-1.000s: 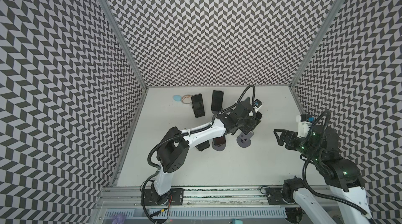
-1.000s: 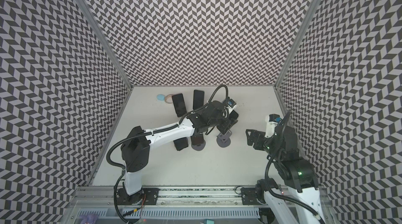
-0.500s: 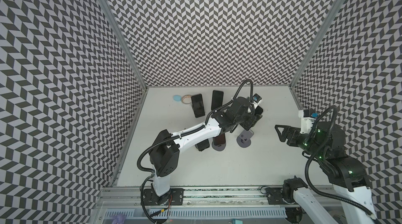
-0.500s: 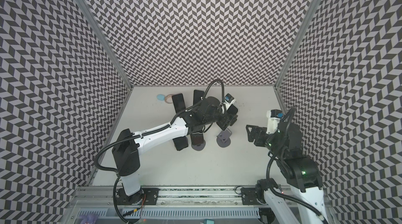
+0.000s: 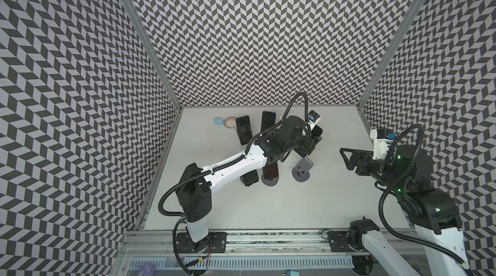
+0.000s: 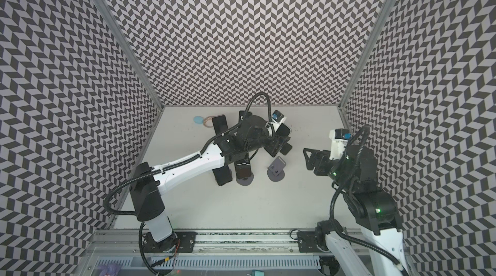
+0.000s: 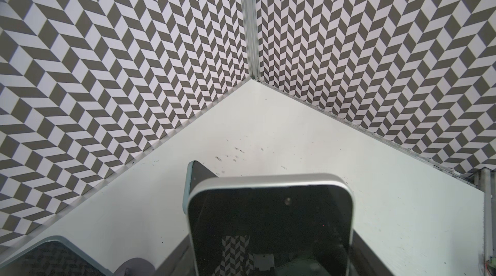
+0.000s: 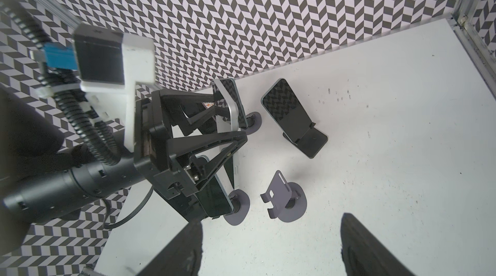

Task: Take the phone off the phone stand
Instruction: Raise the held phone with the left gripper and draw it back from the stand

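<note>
White tabletop (image 5: 268, 207), chevron walls. Left gripper (image 8: 232, 127) clamped tight on phone (image 7: 268, 221); phone held in air, apart from empty grey phone stand (image 5: 302, 171), just behind it. Right gripper (image 5: 346, 158) fingers apart, holding nothing, right of stand.

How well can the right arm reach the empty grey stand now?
Probably yes: the right gripper, open and empty, faces the stand across bare table. The left gripper, holding the phone, hangs beside that path.
</note>
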